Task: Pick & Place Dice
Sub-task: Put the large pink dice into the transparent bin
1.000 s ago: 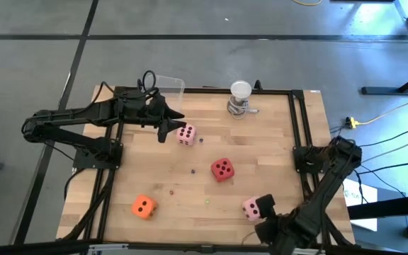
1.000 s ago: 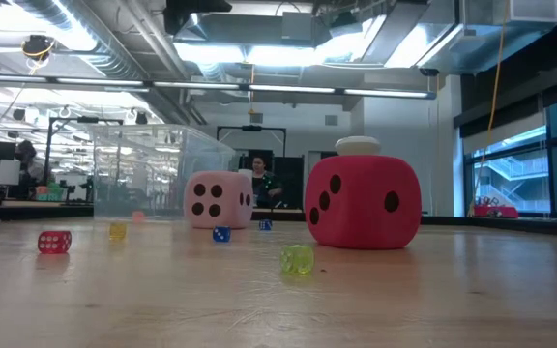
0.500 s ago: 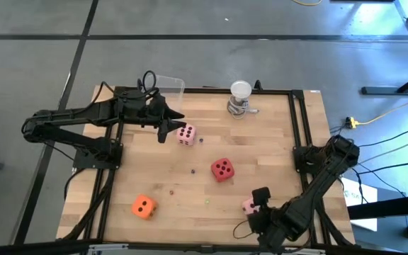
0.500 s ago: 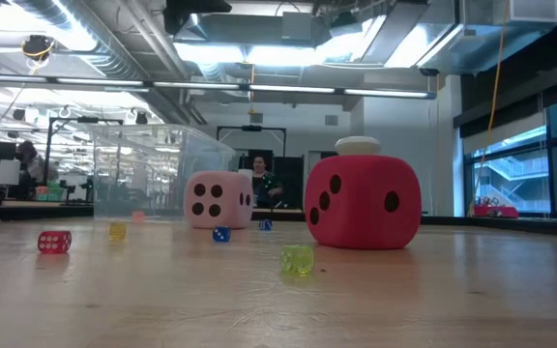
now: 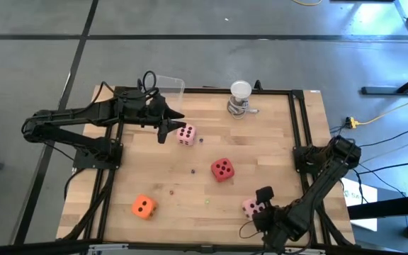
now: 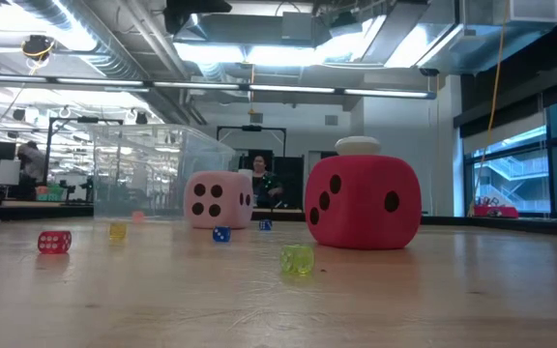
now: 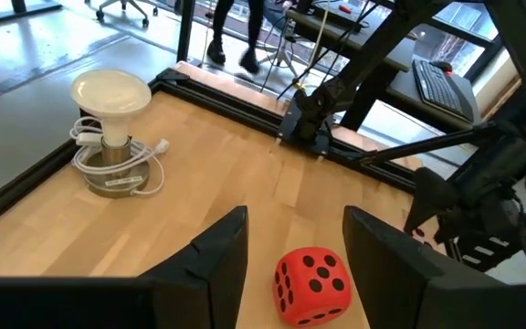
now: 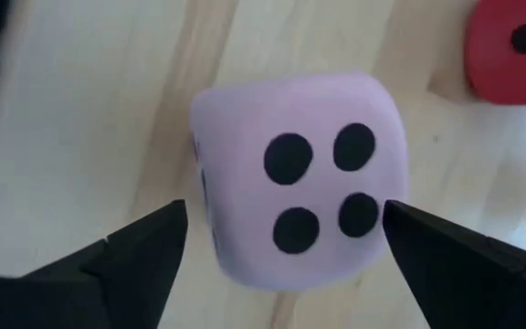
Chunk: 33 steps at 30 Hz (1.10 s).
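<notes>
Four soft dice lie on the wooden table: a pale pink one (image 5: 185, 134) toward the far left, a red one (image 5: 222, 168) in the middle, an orange one (image 5: 143, 206) near-left and a second pale pink one (image 5: 249, 207) at the near right. My right gripper (image 5: 262, 198) hovers over that near pink die (image 8: 295, 192), open, one finger on either side of it, with no touch that I can see. My left gripper (image 5: 170, 126) waits open just left of the far pink die; its wrist view looks past the fingers (image 7: 295, 219) at the red die (image 7: 310, 285).
A white round-topped object on a metal base (image 5: 240, 98) stands at the far edge, and a clear container (image 5: 166, 83) sits at the far left corner. Several tiny dice (image 6: 297, 258) are scattered mid-table. A black frame (image 5: 300, 127) borders the table. People show in the room behind.
My right arm has moved a little toward the table's far side and brought its gripper closer over the near pink die, which has stayed in place. The left arm has kept still.
</notes>
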Each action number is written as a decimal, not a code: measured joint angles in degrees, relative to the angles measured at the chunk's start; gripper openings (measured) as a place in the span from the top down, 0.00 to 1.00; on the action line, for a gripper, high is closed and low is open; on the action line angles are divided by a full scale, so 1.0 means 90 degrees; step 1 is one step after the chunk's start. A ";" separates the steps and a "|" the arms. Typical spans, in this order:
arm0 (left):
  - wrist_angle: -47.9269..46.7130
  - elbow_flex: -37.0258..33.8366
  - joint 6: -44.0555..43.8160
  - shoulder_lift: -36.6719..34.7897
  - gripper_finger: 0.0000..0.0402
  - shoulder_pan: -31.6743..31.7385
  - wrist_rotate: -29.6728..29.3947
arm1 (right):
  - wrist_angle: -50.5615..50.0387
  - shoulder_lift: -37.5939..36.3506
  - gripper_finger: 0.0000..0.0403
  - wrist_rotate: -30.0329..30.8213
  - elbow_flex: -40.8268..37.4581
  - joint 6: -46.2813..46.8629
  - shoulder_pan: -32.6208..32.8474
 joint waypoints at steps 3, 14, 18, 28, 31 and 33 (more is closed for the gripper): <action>0.0000 0.0000 0.0032 0.0000 0.57 0.0000 -0.0001 | 0.0400 -0.0030 0.11 0.0333 -0.0337 0.0002 0.0006; -0.0004 0.0002 0.0119 0.0000 0.57 0.0000 -0.0011 | 0.1389 -0.0090 0.12 0.1024 -0.1078 0.0141 -0.0102; -0.0005 0.0000 0.0132 0.0000 0.57 0.0000 -0.0017 | 0.1445 -0.0090 0.13 0.1027 -0.1088 0.0127 -0.0124; -0.0005 0.0002 0.0132 0.0000 0.57 0.0000 -0.0024 | 0.1485 -0.0090 0.41 0.1006 -0.1090 0.0367 -0.0132; -0.0005 0.0001 0.0132 0.0000 0.57 0.0000 -0.0024 | 0.1490 -0.0090 0.41 0.1006 -0.1090 0.0593 -0.0136; -0.0005 0.0002 0.0132 0.0000 0.57 0.0000 -0.0024 | 0.1491 -0.0090 0.41 0.0999 -0.1090 0.0780 -0.0138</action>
